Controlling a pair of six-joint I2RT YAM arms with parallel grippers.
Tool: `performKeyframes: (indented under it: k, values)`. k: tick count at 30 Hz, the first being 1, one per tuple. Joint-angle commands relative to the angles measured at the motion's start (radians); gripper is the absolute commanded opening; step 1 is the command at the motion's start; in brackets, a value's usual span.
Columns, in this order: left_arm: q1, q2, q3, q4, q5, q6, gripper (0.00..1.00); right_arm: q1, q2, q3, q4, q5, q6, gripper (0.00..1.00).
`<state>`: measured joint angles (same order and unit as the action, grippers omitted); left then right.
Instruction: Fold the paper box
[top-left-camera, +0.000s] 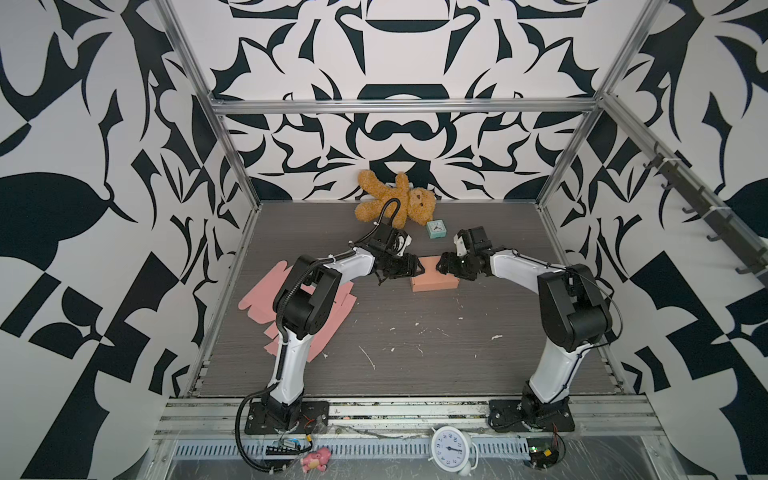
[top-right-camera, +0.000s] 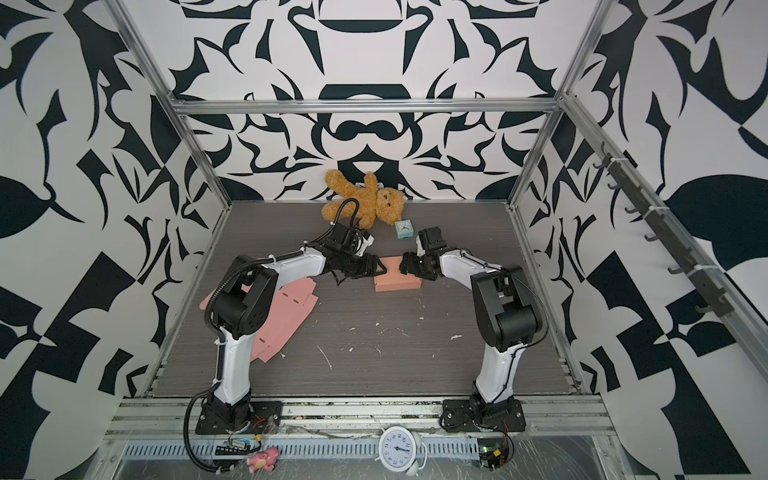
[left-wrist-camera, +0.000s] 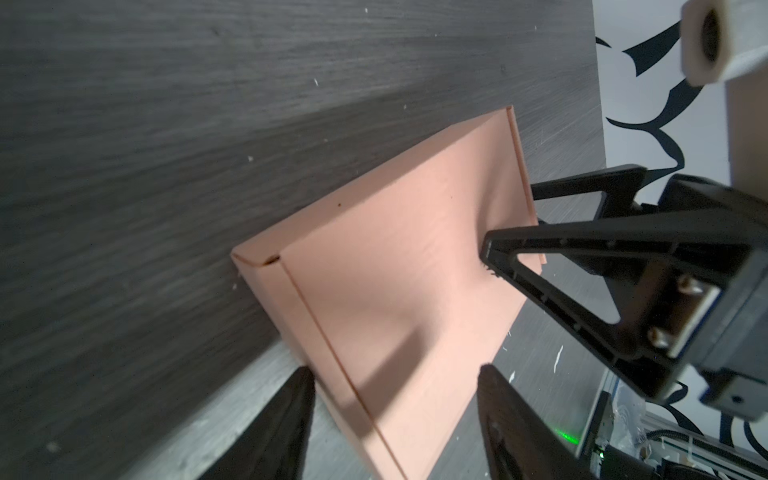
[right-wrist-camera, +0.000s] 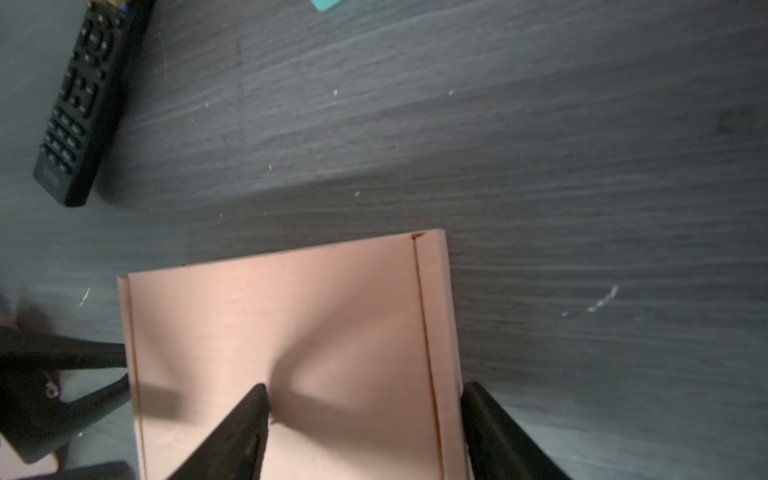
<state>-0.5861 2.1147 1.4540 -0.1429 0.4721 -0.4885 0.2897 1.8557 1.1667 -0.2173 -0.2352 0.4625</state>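
Note:
The paper box (top-left-camera: 434, 282) (top-right-camera: 397, 282) is salmon pink and stands folded, lid closed, at the middle of the table. My left gripper (top-left-camera: 420, 271) (top-right-camera: 381, 268) is at its left end, open. In the left wrist view, the box (left-wrist-camera: 395, 270) reaches in between the two fingers of this gripper (left-wrist-camera: 395, 372). My right gripper (top-left-camera: 441, 266) (top-right-camera: 402, 266) is at the right end, also open (right-wrist-camera: 365, 388). One of its fingers (left-wrist-camera: 540, 237) presses a dent into the lid (right-wrist-camera: 291, 324), and the other sits just outside the side wall.
Flat pink box blanks (top-left-camera: 257, 299) (top-right-camera: 291, 316) lie under the left arm. A teddy bear (top-left-camera: 395, 203) and a small teal clock (top-left-camera: 436, 229) sit by the back wall. A black remote (right-wrist-camera: 83, 95) lies near them. A white alarm clock (top-left-camera: 451, 451) stands on the front rail.

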Motion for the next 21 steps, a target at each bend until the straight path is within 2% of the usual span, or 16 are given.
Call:
performKeyframes:
  k: [1, 13, 16, 21]
  values:
    - [-0.011, 0.043, 0.040, 0.059, 0.071, 0.011, 0.65, 0.017, 0.010, 0.055, 0.027, -0.100, -0.007, 0.74]
    - [0.013, 0.111, 0.060, 0.160, 0.076, -0.015, 0.64, 0.003, 0.066, 0.092, 0.057, -0.089, 0.026, 0.74]
    - [0.015, 0.110, 0.059, 0.167, 0.073, -0.022, 0.65, 0.002, 0.064, 0.099, 0.050, -0.077, 0.028, 0.76]
    - [0.024, 0.100, 0.047, 0.174, 0.069, -0.036, 0.73, -0.001, 0.044, 0.096, 0.040, -0.054, 0.030, 0.82]
